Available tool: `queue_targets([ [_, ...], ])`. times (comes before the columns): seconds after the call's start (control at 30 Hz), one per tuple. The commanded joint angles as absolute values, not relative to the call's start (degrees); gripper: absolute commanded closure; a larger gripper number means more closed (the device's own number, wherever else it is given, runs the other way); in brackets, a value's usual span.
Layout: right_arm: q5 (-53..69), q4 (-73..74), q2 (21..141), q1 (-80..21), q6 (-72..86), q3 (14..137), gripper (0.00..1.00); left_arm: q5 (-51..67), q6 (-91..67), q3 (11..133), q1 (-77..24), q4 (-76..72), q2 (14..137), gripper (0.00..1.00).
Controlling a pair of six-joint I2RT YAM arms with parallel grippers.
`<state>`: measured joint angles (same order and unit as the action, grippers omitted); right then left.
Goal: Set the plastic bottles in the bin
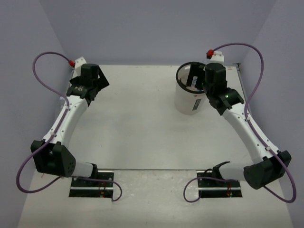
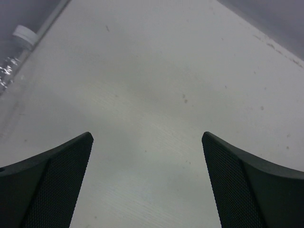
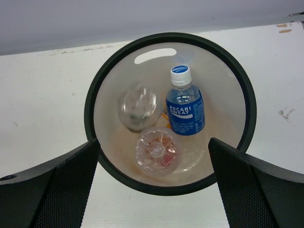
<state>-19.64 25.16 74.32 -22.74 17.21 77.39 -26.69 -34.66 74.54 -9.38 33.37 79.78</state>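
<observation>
The white bin (image 1: 187,102) with a thin black rim (image 3: 88,114) stands at the back right of the table. Inside it lie a blue-labelled bottle (image 3: 185,108) with a white cap, a plain clear bottle (image 3: 138,107) and a clear bottle with a reddish tint (image 3: 156,152) seen end-on. A bit of orange (image 3: 164,114) shows between them. My right gripper (image 3: 152,140) is open and empty, right above the bin (image 1: 209,78). My left gripper (image 2: 147,134) is open and empty over bare table at the back left (image 1: 90,77). A clear white-capped bottle (image 2: 23,35) lies by the wall.
Grey walls close the table on the left, back and right. Red and white fittings sit on the arms' wrists. Purple cables (image 1: 47,54) loop beside both arms.
</observation>
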Motion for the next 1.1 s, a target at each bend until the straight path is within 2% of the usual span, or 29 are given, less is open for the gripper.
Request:
queue_targets([
  [0.0, -17.87, 21.87, 69.91, -22.46, 19.56, 74.49, 0.01, -27.85, -28.99, 85.5, 1.72, 40.36, 84.7, 0.0],
  [0.13, -14.95, 17.24, 68.56, -22.46, 20.61, 70.02, 0.01, -28.51, -20.15, 91.57, 8.56, 44.25, 90.52, 0.0],
  [0.23, -13.32, 15.8, 68.8, -22.41, 20.78, 68.48, 0.01, -28.68, -12.49, 86.44, 8.7, 36.49, 88.56, 0.02],
  [0.3, -12.76, 15.73, 69.66, -22.41, 20.49, 68.21, 0.01, -29.71, -5.31, 77.19, 8.7, 24.04, 84.65, 0.01],
  [0.4, -11.89, 15.23, 70.64, -22.41, 20.4, 68.14, 0.01, -27.75, 0.7, 71.97, 9.23, 19.0, 82.91, 0.0],
  [0.5, -11.3, 13.81, 70.68, -22.43, 21.04, 66.97, 0.01, -32.61, 6.27, 68.99, 9.83, 16.66, 84.3, 0.0],
  [0.57, -10.43, 12.3, 70.58, -22.41, 21.65, 65.98, 0.01, -36.78, 5.5, 68.44, 10.87, 16.0, 86.69, 0.0],
  [0.73, -10.51, 10.64, 70.76, -22.41, 22.03, 64.21, 0.01, -38.71, 0.93, 71.52, 12.66, 19.03, 96.91, 0.0],
  [0.93, -12.65, 10.46, 70.56, -22.43, 21.14, 62.98, 0.01, -38.77, 2.13, 69.13, 14.03, 14.51, 101.63, 0.0],
  [1.07, -13.8, 10.46, 69.7, -22.41, 20.71, 62.0, 0.01, -44.99, 0.46, 68.56, 15.9, 12.23, 104.32, 0.0],
])
